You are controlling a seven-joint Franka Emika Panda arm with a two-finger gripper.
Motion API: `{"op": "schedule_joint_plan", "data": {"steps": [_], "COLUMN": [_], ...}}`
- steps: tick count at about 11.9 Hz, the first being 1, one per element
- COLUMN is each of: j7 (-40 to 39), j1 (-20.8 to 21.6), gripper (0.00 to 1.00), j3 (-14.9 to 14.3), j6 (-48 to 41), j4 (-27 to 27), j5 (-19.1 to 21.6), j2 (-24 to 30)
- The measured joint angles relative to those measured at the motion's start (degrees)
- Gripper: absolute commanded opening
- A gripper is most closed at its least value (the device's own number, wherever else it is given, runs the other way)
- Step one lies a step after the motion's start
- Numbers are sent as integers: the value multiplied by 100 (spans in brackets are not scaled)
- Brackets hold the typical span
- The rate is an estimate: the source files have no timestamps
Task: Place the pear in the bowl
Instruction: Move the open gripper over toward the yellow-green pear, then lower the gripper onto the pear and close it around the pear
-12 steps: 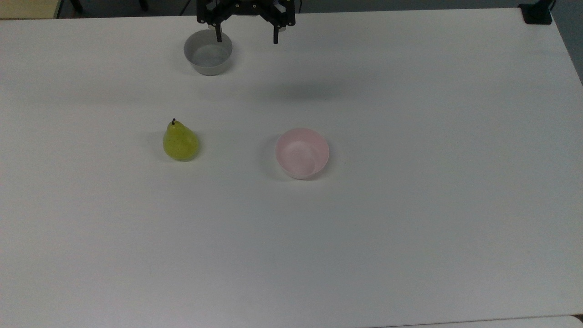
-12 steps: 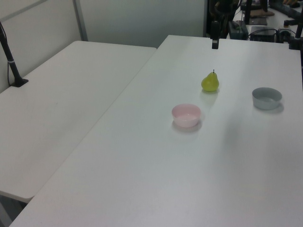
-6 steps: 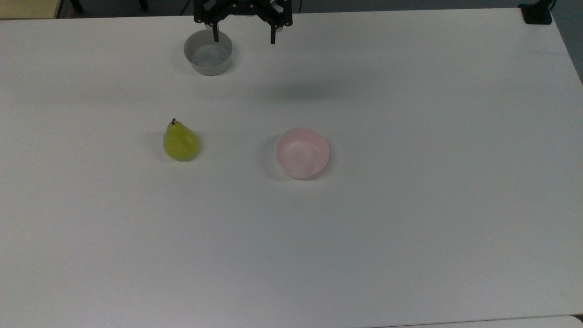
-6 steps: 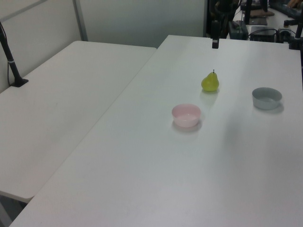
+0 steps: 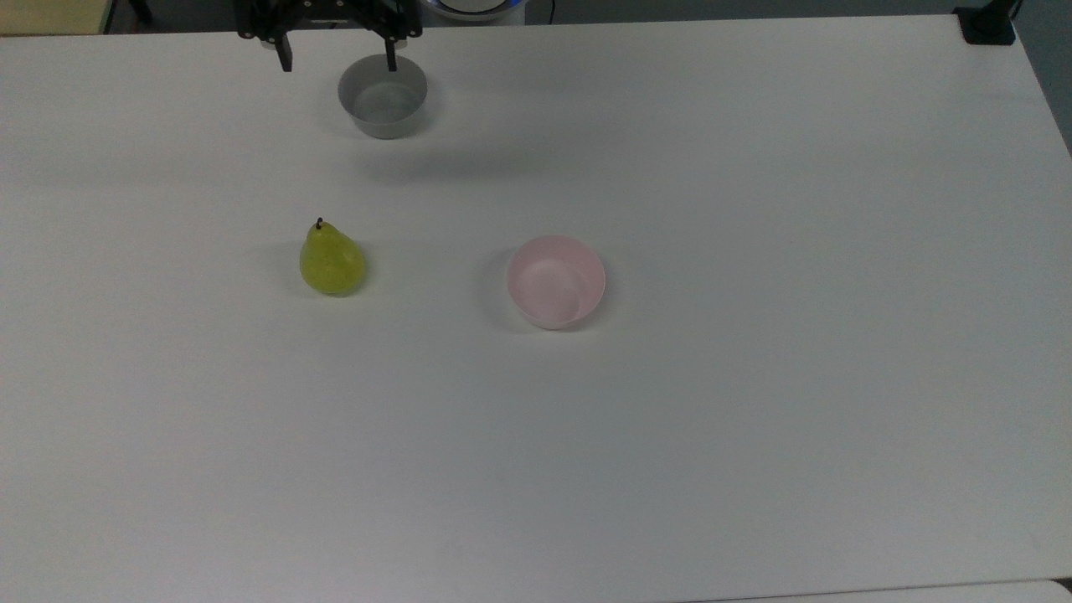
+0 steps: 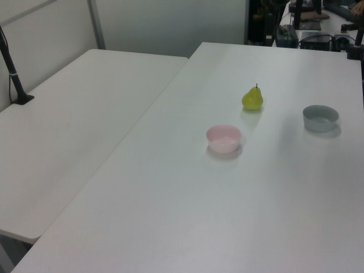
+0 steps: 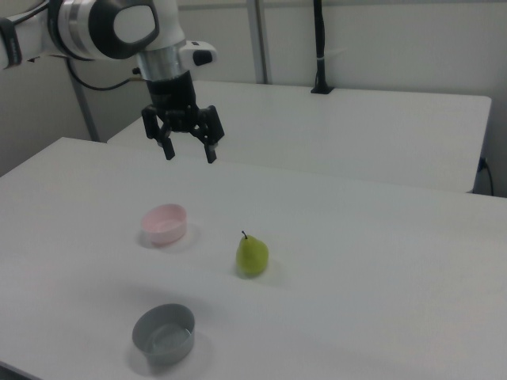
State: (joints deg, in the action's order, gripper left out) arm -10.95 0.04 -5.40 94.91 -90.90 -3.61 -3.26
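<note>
Top view: gripper at upper left, fingers spread and empty, beside the grey bowl; pear centre-left, pink bowl mid-frame.
Right view: arm at upper left, gripper pointing down above the table.

Top view: pear left of bowl, apart.

On the white table there are two bowls, one pink bowl and one grey bowl, and one pear. One robot arm carries one gripper. A second table stands alongside.
</note>
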Motion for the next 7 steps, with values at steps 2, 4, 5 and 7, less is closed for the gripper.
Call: {"op": "schedule_joint_plan", "data": {"steps": [2,4,5,7], "j7": [-246,-348,-352,-352], "j1": [-277,-411,-423,-435], "gripper": [100,100,100,100], "j3": [-2,-2,-2,-2], "j6": [3,240,428,1016], "j4": [-2,-34,-101,-412], "j5": [0,0,0,0], "j2": [-18,-118,-191,-313]}}
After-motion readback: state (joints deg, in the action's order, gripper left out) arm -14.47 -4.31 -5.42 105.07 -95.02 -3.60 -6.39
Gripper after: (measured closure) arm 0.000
